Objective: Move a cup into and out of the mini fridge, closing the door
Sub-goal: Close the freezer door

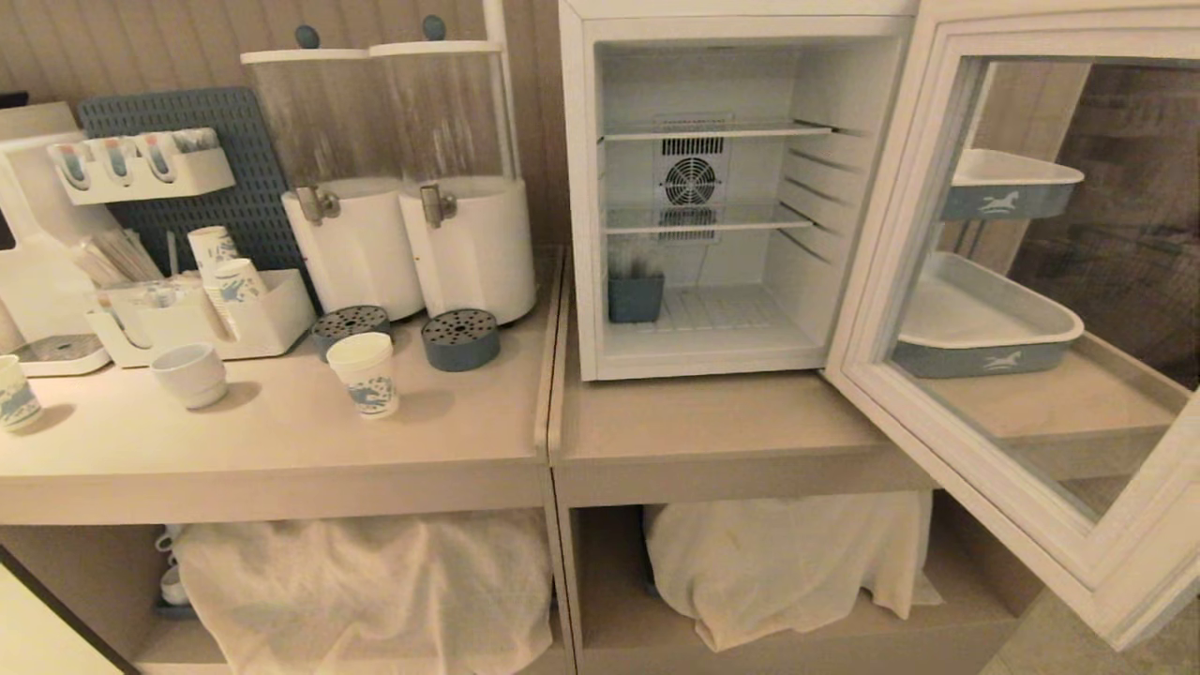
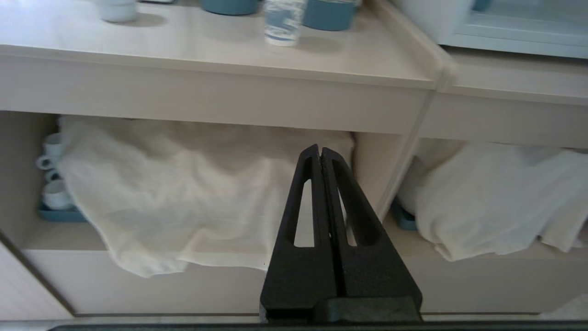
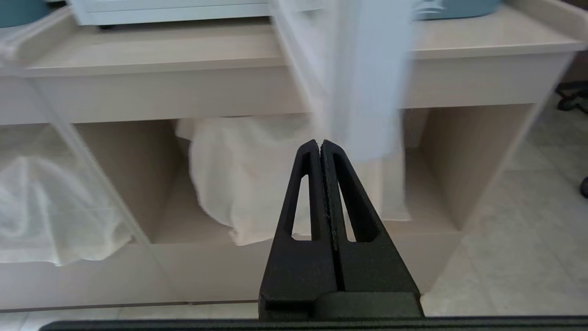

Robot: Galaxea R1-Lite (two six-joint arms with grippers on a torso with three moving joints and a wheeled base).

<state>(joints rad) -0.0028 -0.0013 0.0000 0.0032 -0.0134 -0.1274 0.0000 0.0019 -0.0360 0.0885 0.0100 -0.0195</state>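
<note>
Paper cup (image 1: 366, 374), glass-paned door (image 1: 1012, 281), matt wood-look counter (image 1: 281, 441), crumpled cloth (image 1: 375, 591)

I see the mini fridge (image 1: 712, 187) upper centre, its door (image 1: 1022, 328) swung wide open toward the right edge. The cup (image 1: 366, 373) stands upright on the counter (image 1: 281, 441) left of centre, beside two grey drip trays (image 1: 405, 335).

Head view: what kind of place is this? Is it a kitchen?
Probably a drinks or coffee corner, not a full kitchen: two drink dispensers, paper cups in an organizer, and an open mini fridge on a counter.
</note>
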